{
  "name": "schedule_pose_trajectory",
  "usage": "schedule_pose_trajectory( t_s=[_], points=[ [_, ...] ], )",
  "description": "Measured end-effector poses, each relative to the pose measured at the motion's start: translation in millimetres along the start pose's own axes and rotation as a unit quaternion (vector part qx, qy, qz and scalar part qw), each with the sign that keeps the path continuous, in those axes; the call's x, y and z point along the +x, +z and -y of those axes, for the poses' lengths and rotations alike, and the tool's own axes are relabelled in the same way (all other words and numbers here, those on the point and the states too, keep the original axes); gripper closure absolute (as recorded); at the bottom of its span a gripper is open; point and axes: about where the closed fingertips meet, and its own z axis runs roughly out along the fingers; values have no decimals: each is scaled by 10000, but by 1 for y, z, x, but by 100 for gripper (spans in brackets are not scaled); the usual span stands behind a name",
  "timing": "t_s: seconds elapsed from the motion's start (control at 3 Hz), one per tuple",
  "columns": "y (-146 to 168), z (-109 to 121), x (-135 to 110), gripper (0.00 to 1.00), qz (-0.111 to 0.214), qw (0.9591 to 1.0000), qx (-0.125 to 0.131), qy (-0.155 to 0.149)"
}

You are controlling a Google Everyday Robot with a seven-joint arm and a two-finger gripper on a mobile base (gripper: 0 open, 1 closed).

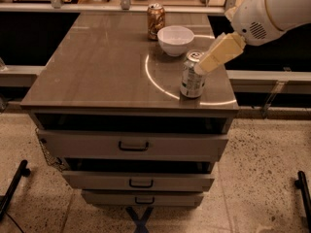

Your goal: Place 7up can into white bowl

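The 7up can [192, 84] stood upright near the front right corner of the tabletop [97, 62], apart from the white bowl [175, 39] behind it. The gripper [202, 68] reached in from the right to the can's top rim. Whether it gripped the can could not be told. An orange-brown can [156, 21] stood just behind the bowl.

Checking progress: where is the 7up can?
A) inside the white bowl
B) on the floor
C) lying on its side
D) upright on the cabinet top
D: the 7up can stands upright on the cabinet top, short of the white bowl, with the gripper at the can's rim.
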Motion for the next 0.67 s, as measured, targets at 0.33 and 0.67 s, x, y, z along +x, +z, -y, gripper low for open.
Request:
schedule_pose_trajectory(
  t_s=[0.33, 0.67],
  points=[
    [13, -5, -5, 0, 474, 9973, -489, 275],
    [29, -11, -13, 0, 709, 9939, -754, 369]
  ],
)
